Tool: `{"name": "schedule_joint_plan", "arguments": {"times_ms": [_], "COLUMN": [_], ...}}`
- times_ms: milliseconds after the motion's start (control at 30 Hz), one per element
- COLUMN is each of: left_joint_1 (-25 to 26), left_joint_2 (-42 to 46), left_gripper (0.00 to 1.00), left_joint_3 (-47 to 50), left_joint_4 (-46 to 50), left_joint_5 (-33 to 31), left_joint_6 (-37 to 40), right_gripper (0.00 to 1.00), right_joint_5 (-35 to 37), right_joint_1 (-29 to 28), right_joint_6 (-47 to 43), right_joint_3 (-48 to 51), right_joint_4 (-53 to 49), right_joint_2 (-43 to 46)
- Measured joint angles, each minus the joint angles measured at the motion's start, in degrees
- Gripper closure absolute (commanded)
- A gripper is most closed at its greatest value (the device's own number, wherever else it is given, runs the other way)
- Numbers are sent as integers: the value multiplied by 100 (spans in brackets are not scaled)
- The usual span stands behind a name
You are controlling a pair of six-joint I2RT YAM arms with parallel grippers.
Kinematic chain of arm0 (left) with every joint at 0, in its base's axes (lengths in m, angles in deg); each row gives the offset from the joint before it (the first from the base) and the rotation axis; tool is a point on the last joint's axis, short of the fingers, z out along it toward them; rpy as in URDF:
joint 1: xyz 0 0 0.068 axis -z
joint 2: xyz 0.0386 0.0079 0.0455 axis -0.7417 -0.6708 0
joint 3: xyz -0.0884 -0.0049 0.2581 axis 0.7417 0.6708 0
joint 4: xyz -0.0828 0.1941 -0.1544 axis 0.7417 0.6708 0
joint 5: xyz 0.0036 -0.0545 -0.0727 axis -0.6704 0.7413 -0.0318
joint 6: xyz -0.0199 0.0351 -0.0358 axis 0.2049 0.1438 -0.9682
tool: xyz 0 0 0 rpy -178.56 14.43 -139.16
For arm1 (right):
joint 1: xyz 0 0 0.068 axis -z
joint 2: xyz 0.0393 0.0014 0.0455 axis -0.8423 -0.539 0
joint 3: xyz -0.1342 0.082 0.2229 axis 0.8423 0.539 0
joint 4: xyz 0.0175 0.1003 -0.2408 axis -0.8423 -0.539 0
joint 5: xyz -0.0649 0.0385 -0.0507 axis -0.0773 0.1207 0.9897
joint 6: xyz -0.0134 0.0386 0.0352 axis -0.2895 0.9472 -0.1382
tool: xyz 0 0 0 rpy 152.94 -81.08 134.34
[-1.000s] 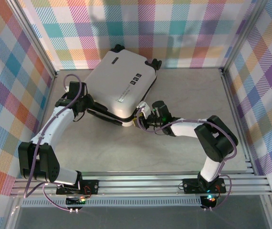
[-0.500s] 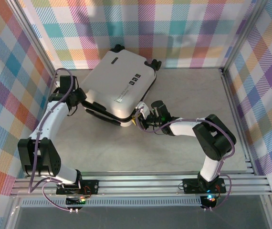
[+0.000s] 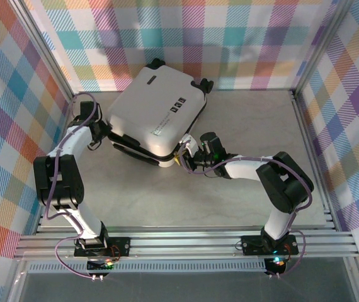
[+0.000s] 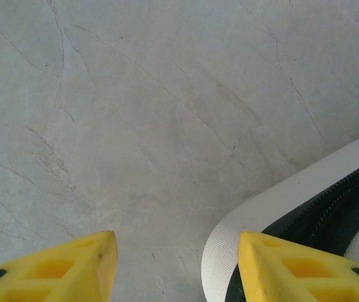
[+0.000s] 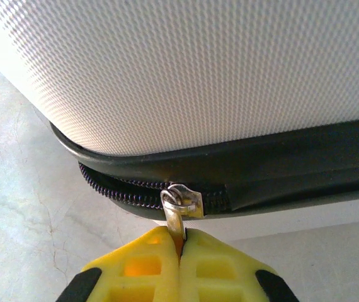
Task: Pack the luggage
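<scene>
Right pincer (image 5: 181, 251) is pressed together, pinching the one metal zipper pull (image 5: 174, 220). The left pincer (image 4: 176, 267) is spread over bare table (image 4: 135, 126), just beside the case's rounded corner. Two arms, one luggage (image 3: 157, 110): lid down, toward the table's far-left corner, same spot as a second ago. The left arm's elbow has pulled in since then. Table's grey and veined, the shell's white and finely dimpled with a black zip band, and the finger pads (image 5: 135, 270) are yellow.
</scene>
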Motion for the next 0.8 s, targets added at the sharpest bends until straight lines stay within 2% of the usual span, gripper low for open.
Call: {"name": "schedule_joint_plan", "arguments": {"times_ms": [200,400,500,600,800], "left_joint_1": [-44,-81,-85,-85,-85], "left_joint_2": [-225,-361,-361,-356,-348], "left_gripper": [46,46,47,47,47], "left_joint_3": [-181,-175,-122,-83,-44], "left_joint_4": [-76,-372,-455,-525,-586], "left_joint_5": [46,66,63,61,63], "left_joint_6": [-24,-131,-131,-133,-133], "right_gripper": [100,75,66,61,58], "right_joint_5": [-212,-286,-240,-13,466], "right_joint_1": [2,-2,-9,-9,-42], "right_joint_6": [122,254,304,350,407], "right_joint_3": [-2,-76,-74,4,356], "right_joint_4": [-26,-219,-293,-264,-240], "right_joint_2": [0,0,0,39,286]}}
